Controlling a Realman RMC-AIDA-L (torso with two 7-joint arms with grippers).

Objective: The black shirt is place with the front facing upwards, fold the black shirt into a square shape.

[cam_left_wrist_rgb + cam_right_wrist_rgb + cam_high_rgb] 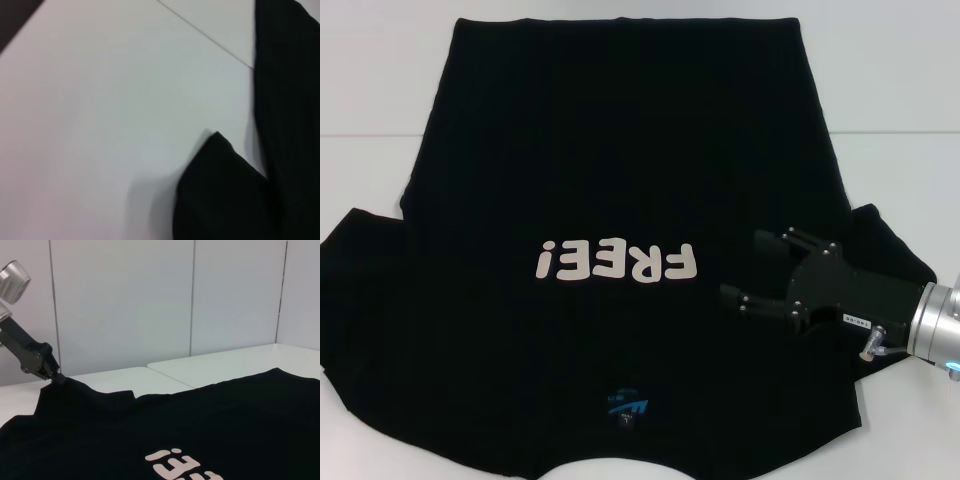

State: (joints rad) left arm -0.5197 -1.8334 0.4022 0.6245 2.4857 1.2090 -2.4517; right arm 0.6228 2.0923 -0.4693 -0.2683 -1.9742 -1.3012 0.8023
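The black shirt (620, 150) lies spread flat with its front up; the white "FREE!" print (617, 262) and the blue neck label (628, 407) sit toward the near edge. My right gripper (748, 266) hovers open over the shirt's right side by the sleeve, fingers pointing toward the print. The left gripper (56, 377) shows only in the right wrist view, its tip closed on the edge of the shirt (225, 415) at the left sleeve, where the cloth rises to a small peak. The left wrist view shows a sleeve corner and a side edge of the shirt (225, 200).
The shirt rests on a white table (380, 80) with a seam line across it. Bare table surface surrounds the cloth on the far side and both sides. Pale wall panels (125, 300) stand behind the table.
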